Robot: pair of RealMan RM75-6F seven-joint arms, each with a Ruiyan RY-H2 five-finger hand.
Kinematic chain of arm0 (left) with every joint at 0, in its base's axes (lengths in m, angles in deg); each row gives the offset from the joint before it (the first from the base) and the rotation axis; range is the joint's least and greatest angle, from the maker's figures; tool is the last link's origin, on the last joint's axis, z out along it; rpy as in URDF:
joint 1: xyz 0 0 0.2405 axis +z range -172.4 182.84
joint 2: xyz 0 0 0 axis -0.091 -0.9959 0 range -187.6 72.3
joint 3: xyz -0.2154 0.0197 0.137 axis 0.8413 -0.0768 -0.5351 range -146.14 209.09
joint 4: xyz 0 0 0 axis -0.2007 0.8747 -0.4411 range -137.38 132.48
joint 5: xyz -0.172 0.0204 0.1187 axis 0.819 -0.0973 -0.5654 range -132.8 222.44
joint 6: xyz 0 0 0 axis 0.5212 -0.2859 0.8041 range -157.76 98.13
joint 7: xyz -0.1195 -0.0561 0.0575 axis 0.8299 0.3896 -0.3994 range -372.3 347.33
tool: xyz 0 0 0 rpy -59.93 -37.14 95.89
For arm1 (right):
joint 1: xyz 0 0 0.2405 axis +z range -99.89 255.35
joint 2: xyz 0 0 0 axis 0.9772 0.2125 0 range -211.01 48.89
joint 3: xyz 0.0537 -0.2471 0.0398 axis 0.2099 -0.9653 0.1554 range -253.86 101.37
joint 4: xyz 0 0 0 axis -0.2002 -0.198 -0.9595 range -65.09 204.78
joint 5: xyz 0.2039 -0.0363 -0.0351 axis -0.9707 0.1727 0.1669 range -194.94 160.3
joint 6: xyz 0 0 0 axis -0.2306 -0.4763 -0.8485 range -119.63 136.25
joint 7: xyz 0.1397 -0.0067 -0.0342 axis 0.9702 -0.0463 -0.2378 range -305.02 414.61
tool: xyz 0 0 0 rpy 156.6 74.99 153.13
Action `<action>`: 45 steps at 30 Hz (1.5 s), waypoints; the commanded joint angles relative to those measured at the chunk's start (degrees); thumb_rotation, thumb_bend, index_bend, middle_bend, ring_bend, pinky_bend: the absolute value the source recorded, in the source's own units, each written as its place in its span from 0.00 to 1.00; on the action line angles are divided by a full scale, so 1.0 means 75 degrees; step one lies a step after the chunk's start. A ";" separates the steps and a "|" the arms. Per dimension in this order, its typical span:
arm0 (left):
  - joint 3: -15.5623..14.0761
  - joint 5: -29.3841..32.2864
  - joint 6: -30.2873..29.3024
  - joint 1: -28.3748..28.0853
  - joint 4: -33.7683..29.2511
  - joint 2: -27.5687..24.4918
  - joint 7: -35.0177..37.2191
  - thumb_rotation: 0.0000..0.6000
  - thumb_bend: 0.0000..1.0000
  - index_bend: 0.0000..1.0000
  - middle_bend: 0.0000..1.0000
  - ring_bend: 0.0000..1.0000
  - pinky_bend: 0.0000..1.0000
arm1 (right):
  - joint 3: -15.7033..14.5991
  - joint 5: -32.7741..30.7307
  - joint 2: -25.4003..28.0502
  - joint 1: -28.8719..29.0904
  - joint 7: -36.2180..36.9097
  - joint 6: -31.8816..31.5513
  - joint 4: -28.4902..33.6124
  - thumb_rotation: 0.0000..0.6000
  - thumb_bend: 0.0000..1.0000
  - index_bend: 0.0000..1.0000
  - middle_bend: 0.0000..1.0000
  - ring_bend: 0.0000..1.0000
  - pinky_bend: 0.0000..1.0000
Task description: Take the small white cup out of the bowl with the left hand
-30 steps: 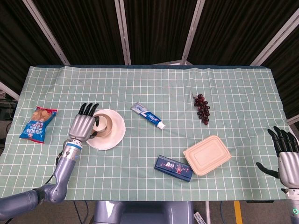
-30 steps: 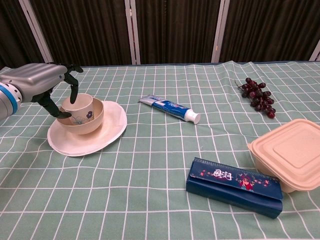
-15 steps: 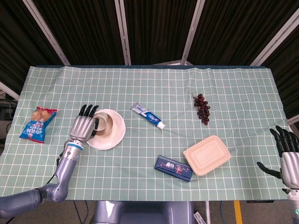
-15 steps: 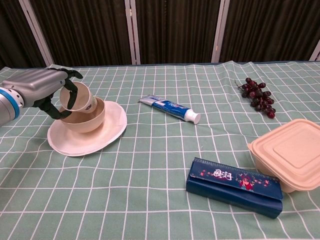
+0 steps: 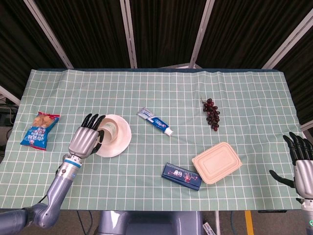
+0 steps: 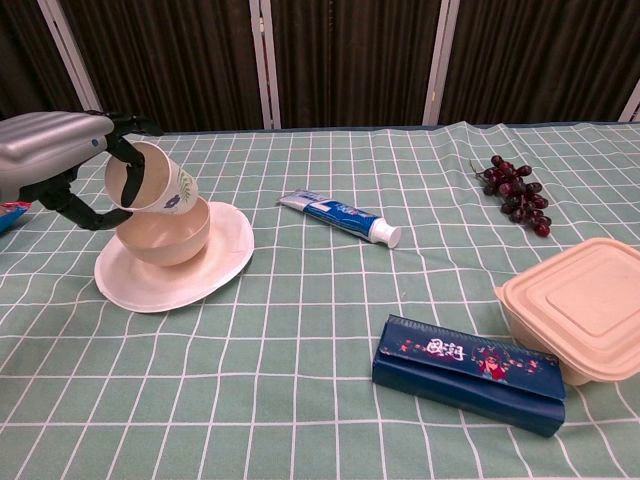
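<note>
Up comes the small white cup (image 6: 152, 180), which sat inside the bowl (image 6: 165, 232) a second ago and now hangs tilted just above its rim, mouth turned toward the left hand (image 6: 62, 160). We see that hand pinching the cup, dark fingers (image 6: 128, 153) hooked over its lip from the left. From the head view the hand (image 5: 85, 140) covers the left edge of the white plate (image 5: 122, 139), the cup (image 5: 109, 129) peeking out beside its fingertips.

Working from the near edge of the desk (image 6: 300, 380), we have the blue box (image 6: 468, 372) closest, then the beige lidded container (image 6: 575, 305) to its right. Further back sit the plate (image 6: 215, 265) with the bowl on it and the toothpaste tube (image 6: 340, 218) lying well right of them. Farthest back, the dark grapes (image 6: 516, 195).

Off at the desk's left edge lies a snack packet (image 5: 40, 129). Our right hand (image 5: 302, 165) hovers at the far right, fingers spread, holding nothing.
</note>
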 commanded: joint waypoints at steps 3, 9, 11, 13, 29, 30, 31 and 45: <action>-0.1151 -0.1201 -0.0103 0.0492 -0.1383 -0.1216 0.0116 1.00 0.48 0.64 0.05 0.00 0.00 | -0.0018 0.0081 -0.0006 -0.0026 -0.0077 -0.0087 0.0055 1.00 0.03 0.06 0.00 0.00 0.00; -0.2393 -0.1991 0.0503 0.0705 -0.2342 -0.2332 -0.0016 1.00 0.49 0.64 0.05 0.00 0.00 | -0.0056 0.0133 -0.0005 -0.0048 -0.0187 -0.0110 0.0138 1.00 0.03 0.06 0.00 0.00 0.00; -0.2630 -0.2116 0.0697 0.0726 -0.2399 -0.2500 -0.0201 1.00 0.48 0.64 0.05 0.00 0.00 | -0.0065 0.0149 -0.0005 -0.0058 -0.0222 -0.0127 0.0169 1.00 0.03 0.06 0.00 0.00 0.00; -0.2733 -0.2182 0.0790 0.0758 -0.2324 -0.2490 -0.0432 1.00 0.49 0.64 0.04 0.00 0.00 | -0.0074 0.0166 -0.0003 -0.0062 -0.0247 -0.0133 0.0186 1.00 0.03 0.06 0.00 0.00 0.00; -0.2545 -0.0950 0.1678 0.0492 -0.2448 -0.2380 -0.1095 1.00 0.49 0.57 0.00 0.00 0.00 | -0.0060 0.0141 0.0008 -0.0065 -0.0214 -0.0116 0.0197 1.00 0.03 0.06 0.00 0.00 0.00; -0.2531 -0.0883 0.1659 0.0496 -0.2441 -0.2350 -0.1177 1.00 0.49 0.55 0.00 0.00 0.00 | -0.0060 0.0147 0.0012 -0.0068 -0.0207 -0.0124 0.0199 1.00 0.03 0.06 0.00 0.00 0.00; -0.2525 -0.0830 0.1644 0.0499 -0.2439 -0.2333 -0.1241 1.00 0.49 0.52 0.00 0.00 0.00 | -0.0060 0.0150 0.0015 -0.0070 -0.0205 -0.0128 0.0200 1.00 0.03 0.06 0.00 0.00 0.00; -0.2595 -0.1193 0.1088 0.0752 -0.2735 -0.2548 -0.1090 1.00 0.44 0.24 0.00 0.00 0.00 | -0.0092 0.0218 0.0022 -0.0087 -0.0252 -0.0154 0.0237 1.00 0.03 0.06 0.00 0.00 0.00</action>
